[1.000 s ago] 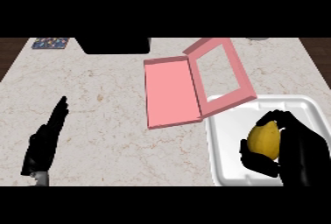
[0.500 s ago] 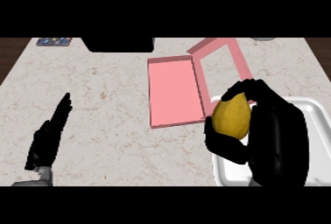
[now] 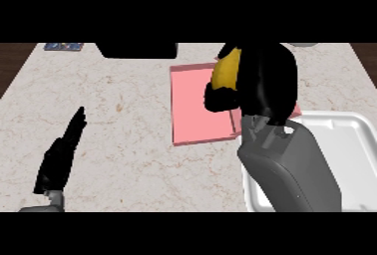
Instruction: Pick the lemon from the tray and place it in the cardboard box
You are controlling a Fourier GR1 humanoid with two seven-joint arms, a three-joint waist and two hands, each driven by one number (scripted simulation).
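Pale marbled stone makes up the tabletop [image 3: 140, 124], with a dark object [image 3: 137, 49] at its far edge and a small patterned item [image 3: 63, 47] in the far left corner. Compared with half a second ago, the right hand [image 3: 261, 82] has travelled away from the white tray [image 3: 350, 144] and now sits over the pink cardboard box [image 3: 197, 107], its grey forearm stretching back across the tray's left side. A second ago the same hand was down inside the tray with the lemon; now the tray shows nothing in its visible part.

The lemon [image 3: 227, 69] is enclosed by the right hand's fingers [image 3: 219, 99], which curl around it from the side and below, so only its yellow upper flank shows. It appears over the box's far right portion, near the raised lid that the hand mostly hides. Whether it is still well above the box floor or already close to it cannot be read from this steep view.

The left hand [image 3: 60, 157] rests at the lower left, fingers straight and holding nothing, in much the same spot as before.

My reading is that the pick and most of the carry are done. What remains is lowering the lemon into the box and uncurling the fingers, keeping clear of the lid and the box walls.
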